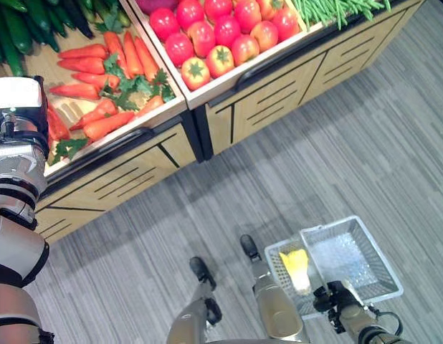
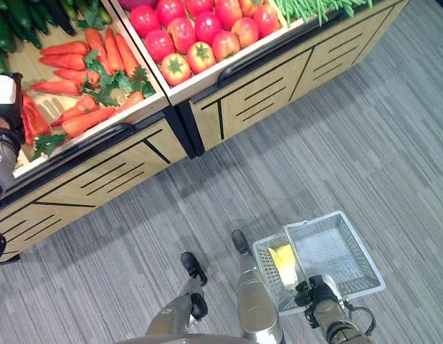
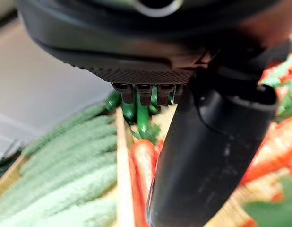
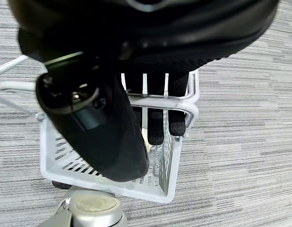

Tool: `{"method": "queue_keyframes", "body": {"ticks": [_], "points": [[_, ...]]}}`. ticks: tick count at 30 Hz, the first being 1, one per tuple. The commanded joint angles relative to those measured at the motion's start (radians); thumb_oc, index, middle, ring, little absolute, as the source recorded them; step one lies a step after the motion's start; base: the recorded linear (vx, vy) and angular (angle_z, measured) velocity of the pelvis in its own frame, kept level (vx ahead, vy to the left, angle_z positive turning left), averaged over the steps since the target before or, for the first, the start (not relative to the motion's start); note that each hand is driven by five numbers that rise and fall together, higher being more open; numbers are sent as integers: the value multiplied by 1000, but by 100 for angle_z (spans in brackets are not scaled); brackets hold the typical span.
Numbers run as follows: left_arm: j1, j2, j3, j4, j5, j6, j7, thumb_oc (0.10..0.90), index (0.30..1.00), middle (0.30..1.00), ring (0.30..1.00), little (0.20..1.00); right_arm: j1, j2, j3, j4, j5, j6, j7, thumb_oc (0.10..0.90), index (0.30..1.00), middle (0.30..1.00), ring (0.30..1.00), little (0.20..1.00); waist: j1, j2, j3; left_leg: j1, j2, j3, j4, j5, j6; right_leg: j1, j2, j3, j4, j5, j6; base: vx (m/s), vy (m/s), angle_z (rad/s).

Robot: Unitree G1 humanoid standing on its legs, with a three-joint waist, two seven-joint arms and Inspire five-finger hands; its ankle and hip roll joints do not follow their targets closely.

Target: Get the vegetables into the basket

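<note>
Orange carrots with green tops lie in a bin of the wooden stand. My left hand hovers over that bin's left end. In the left wrist view its thumb stands beside a carrot, and the fingers show too little to read. My right hand hangs low at my right side, fingers curled round the handle of a white plastic basket. A yellow vegetable lies inside the basket.
Red tomatoes fill the bin to the right of the carrots. Cucumbers lie to the left and green beans at the far right. The stand's panelled front rises from grey carpet.
</note>
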Motion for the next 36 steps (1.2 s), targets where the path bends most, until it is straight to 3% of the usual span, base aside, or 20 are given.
{"method": "queue_keyframes", "body": {"ticks": [1, 26, 28, 29, 30, 36], "points": [[-195, 54, 16, 73, -29, 59, 28, 900, 1000, 1000, 1000, 1000, 28, -35, 54, 2, 54, 13, -8, 400, 300, 300, 300, 300, 4, 17, -2, -5, 22, -67, 2, -14, -96, -41, -53, -39, 14, 21, 108, 6, -7, -9], [-75, 26, 115, 129, -30, 80, -44, 900, 1000, 1000, 1000, 1000, 9, -24, 86, -18, 77, 19, 11, 400, 300, 300, 300, 300, 21, 3, 19, -44, 28, -76, 2, -4, -99, -89, -37, -49, 11, 34, 96, 1, -1, -2], [-73, 25, 121, 129, -38, 80, -50, 516, 462, 462, 462, 462, 8, -24, 88, -19, 78, 19, 15, 400, 300, 300, 300, 300, 24, 1, 20, -49, 28, -81, 2, -3, -98, -92, -37, -52, 11, 35, 95, 0, 0, 0], [-73, 25, 121, 129, -38, 80, -50, 484, 418, 418, 418, 418, 8, -24, 88, -19, 78, 19, 15, 400, 300, 300, 300, 300, 24, 1, 20, -49, 28, -81, 2, -3, -98, -92, -37, -52, 11, 35, 95, 0, 0, 0], [-76, 26, 119, 126, -40, 77, -53, 400, 300, 300, 300, 300, 8, -24, 88, -19, 81, 21, 17, 400, 300, 300, 300, 300, 24, 0, 22, -52, 28, -84, 2, -1, -98, -94, -38, -55, 11, 36, 95, 0, 0, 0], [-85, 27, 112, 119, -37, 81, -59, 400, 300, 300, 300, 300, 8, -24, 96, -17, 80, 23, 25, 400, 300, 300, 300, 300, 27, -2, 26, -61, 26, -93, 2, 1, -96, -99, -37, -59, 12, 38, 92, 0, 0, 0]]}}
